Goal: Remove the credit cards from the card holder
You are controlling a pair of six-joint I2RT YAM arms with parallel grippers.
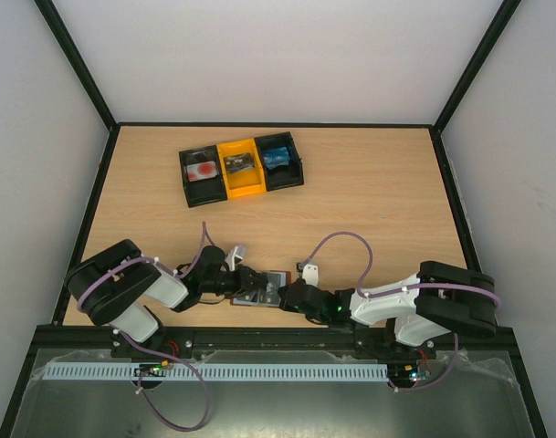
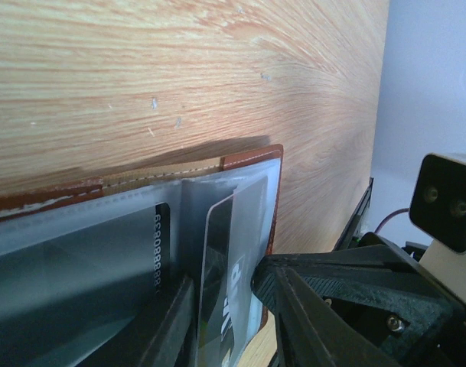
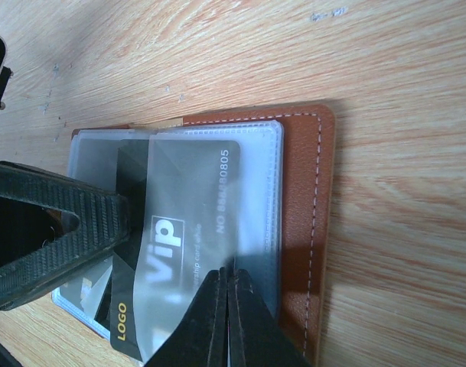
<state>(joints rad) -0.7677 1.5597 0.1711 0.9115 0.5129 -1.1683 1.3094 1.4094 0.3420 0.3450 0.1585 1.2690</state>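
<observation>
1. The wallet [image 3: 301, 214] lay open on the table [image 1: 369, 210] near its front edge, between the two arms, with its clear sleeves facing up.
2. A frosted clear card [image 3: 183, 229] marked VIP sat skewed among those sleeves. One end seemed to poke out, but as far as I could see it was not free of the plastic.
3. The right gripper [image 3: 229, 287] had its fingers closed tight together, the tips pressing down on the sleeve over the card. It looked to be pinning the wallet rather than holding anything.
4. The left gripper [image 3: 119, 222] was at the opposite side, its jaws drawn narrow about the card's edge. I could not tell whether they truly pinched it.
5. At the far side stood a tray [image 1: 185, 178] with three bins. A blue card [image 1: 278, 155] lay in one end bin. The other two bins each held something too small to make out.
6. My reading was that at least one card had been taken out and put away, and the frosted one was partway out. Another card may have sat deeper in the sleeves, so some pulling remained.
</observation>
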